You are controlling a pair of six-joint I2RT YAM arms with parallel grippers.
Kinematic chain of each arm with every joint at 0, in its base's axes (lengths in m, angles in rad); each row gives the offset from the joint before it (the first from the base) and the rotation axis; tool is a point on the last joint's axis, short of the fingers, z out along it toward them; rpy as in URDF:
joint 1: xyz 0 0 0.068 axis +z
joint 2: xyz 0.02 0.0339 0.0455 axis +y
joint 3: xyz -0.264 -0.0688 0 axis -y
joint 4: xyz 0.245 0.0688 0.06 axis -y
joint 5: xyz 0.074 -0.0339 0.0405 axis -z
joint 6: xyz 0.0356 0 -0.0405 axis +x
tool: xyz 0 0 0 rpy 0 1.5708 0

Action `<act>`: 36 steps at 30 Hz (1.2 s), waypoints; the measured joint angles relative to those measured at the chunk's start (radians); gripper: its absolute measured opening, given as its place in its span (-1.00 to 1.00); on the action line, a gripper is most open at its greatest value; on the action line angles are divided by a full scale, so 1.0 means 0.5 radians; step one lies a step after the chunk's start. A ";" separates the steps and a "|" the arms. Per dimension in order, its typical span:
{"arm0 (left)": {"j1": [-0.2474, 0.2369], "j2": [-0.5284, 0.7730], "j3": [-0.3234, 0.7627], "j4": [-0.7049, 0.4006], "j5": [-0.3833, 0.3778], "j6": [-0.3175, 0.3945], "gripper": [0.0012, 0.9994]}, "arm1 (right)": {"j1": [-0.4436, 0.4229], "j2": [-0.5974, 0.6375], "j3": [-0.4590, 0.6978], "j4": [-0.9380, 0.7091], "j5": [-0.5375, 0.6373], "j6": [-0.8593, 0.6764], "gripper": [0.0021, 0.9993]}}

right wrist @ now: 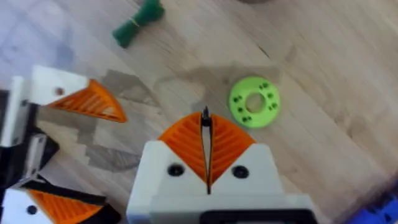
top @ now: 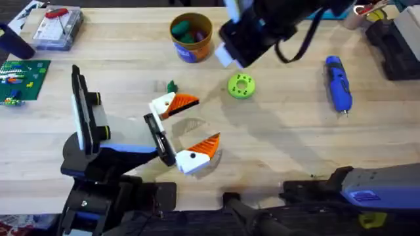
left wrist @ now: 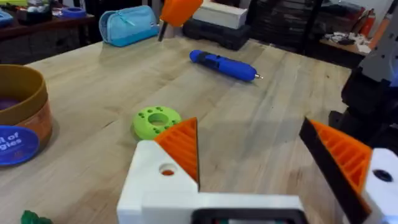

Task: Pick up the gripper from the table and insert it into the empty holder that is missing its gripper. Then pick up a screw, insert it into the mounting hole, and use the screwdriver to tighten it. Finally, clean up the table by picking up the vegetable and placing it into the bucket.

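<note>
A lime-green disc with screws in its holes lies flat on the table's middle. My left gripper (top: pixel 197 126) (left wrist: pixel 261 162) stands open just left of it, low over the wood, with nothing between its orange pads. My right gripper (top: pixel 230 52) (right wrist: pixel 206 149) hangs high above the disc, shut, with a thin dark tip poking out between its pads; I cannot tell what that is. The orange bucket (top: pixel 191 36) (left wrist: pixel 18 124) stands at the back, with coloured bits inside. The blue screwdriver (top: pixel 338 82) (left wrist: pixel 224 64) lies at the right. No loose gripper is in view.
The vegetable, a small dark-green piece (top: pixel 172 86) (right wrist: pixel 138 22), lies by the left gripper's far finger. A black upright frame with yellow knobs (top: pixel 82 115) stands at the left. A clear box (top: pixel 58 27) and a green board (top: pixel 23 78) sit at the far left, and black cases (top: pixel 394 46) at the far right.
</note>
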State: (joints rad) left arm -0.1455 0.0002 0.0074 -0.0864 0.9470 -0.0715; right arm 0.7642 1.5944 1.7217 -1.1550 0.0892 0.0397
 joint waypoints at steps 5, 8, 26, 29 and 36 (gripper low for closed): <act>0.000 0.000 0.000 0.000 0.000 0.000 0.98 | 0.233 0.000 0.032 0.034 -0.001 -0.085 -1.00; 0.000 0.000 0.000 0.000 0.000 0.000 0.98 | 0.369 0.000 0.090 0.035 -0.001 -0.130 -1.00; 0.000 0.000 0.000 0.000 0.000 0.000 0.98 | 0.492 0.247 0.673 -0.287 -0.228 -0.384 -1.00; 0.000 0.000 0.000 0.000 0.000 0.000 0.98 | 0.491 0.338 0.752 -0.302 -0.228 -0.436 -1.00; 0.000 0.000 0.000 0.000 0.000 0.000 0.98 | 0.494 0.473 0.759 -0.332 -0.228 -0.500 -1.00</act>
State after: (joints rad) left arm -0.1455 0.0002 0.0074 -0.0864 0.9470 -0.0715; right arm 1.0114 1.8311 2.1010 -1.3211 -0.0246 -0.2103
